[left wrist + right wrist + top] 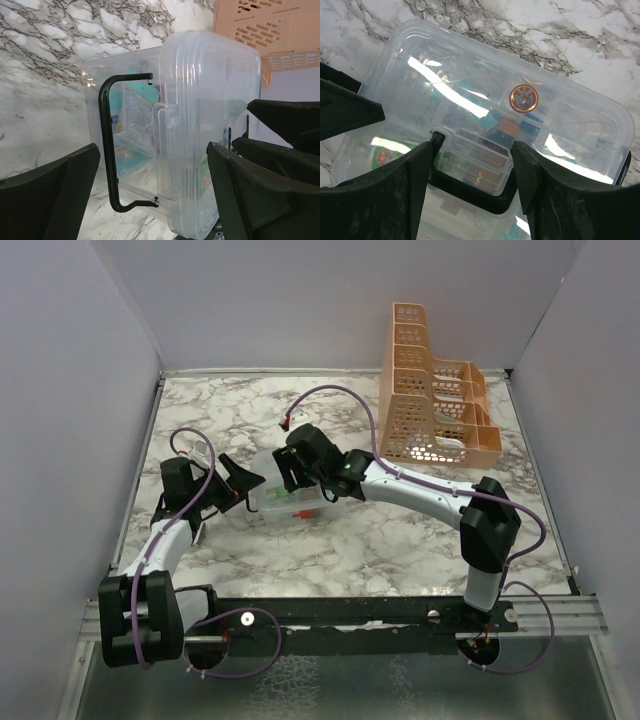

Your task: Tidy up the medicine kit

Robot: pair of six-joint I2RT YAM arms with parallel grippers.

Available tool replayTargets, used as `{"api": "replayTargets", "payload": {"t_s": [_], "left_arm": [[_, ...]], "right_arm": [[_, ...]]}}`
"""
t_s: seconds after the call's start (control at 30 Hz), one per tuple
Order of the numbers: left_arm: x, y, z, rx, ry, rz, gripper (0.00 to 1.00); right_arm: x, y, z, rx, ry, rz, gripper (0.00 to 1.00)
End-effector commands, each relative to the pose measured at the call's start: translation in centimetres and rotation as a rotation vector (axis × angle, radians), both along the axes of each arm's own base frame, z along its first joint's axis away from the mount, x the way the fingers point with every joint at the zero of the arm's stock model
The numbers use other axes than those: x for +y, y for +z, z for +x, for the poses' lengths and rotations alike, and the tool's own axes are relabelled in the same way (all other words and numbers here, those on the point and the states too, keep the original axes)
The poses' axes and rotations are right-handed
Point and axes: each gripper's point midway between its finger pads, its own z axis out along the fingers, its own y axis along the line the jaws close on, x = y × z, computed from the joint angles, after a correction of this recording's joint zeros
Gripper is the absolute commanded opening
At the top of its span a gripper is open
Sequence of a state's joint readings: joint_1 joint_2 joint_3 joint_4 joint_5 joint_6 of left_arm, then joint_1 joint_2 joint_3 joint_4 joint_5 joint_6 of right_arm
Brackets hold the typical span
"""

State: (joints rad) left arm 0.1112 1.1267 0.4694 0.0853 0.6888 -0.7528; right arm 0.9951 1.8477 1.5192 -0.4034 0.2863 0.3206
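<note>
The medicine kit (283, 503) is a clear plastic box with its lid down, lying on the marble table. Packets show through it. My left gripper (243, 483) is open at the box's left end; in the left wrist view its jaws (152, 150) stand wide on either side of the box (200, 125), by the black wire handle (107, 145). My right gripper (295, 472) is open above the lid (485, 85). Its jaws (475, 145) straddle the clear clasp tab and the black latch (485, 197), with a small gap on each side. A round red sticker (523, 98) shows through the lid.
An orange tiered plastic rack (435, 400) stands at the back right, also in the left wrist view (270, 30). White walls close in the table's left, back and right. My right gripper's fingers (285, 115) are over the middle of the box.
</note>
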Motion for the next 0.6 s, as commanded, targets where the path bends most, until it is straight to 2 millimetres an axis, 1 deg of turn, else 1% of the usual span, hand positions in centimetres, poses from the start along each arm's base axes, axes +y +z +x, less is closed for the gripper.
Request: {"api": "replayTargets", "payload": {"t_s": [0.0,0.13,0.2,0.27,0.33,0.47,0.5,0.57], "left_arm": [[-0.4,-0.9,-0.8,0.042,-0.018,-0.014,0.87],[0.4,-1.5,-0.8,0.071,0.012,0.042,0.74],[1.0,-1.7,-0.8,0.082,0.02,0.089,0.71],[1.2,-1.5,-0.7,0.08,0.016,0.109,0.69],[1.0,-1.0,-0.7,0.073,0.002,0.098,0.65],[0.3,-0.3,-0.8,0.065,-0.03,0.063,0.54],[0.2,-0.1,-0.9,0.059,-0.042,0.057,0.52],[0.3,0.0,-0.9,0.06,-0.051,0.072,0.52]], "right_arm": [[-0.6,-3.7,-1.1,0.091,0.003,-0.074,0.65],[-0.5,-3.6,-1.2,0.093,0.003,-0.065,0.65],[-0.5,-3.6,-1.2,0.094,0.0,-0.062,0.65],[-0.7,-3.6,-1.1,0.094,-0.008,-0.063,0.65],[-0.7,-3.6,-1.0,0.089,-0.016,-0.064,0.65],[-1.0,-3.7,-0.8,0.085,-0.029,-0.074,0.65],[-1.0,-3.7,-0.8,0.085,-0.031,-0.073,0.65],[-0.9,-3.7,-0.9,0.089,-0.031,-0.072,0.64]]}}
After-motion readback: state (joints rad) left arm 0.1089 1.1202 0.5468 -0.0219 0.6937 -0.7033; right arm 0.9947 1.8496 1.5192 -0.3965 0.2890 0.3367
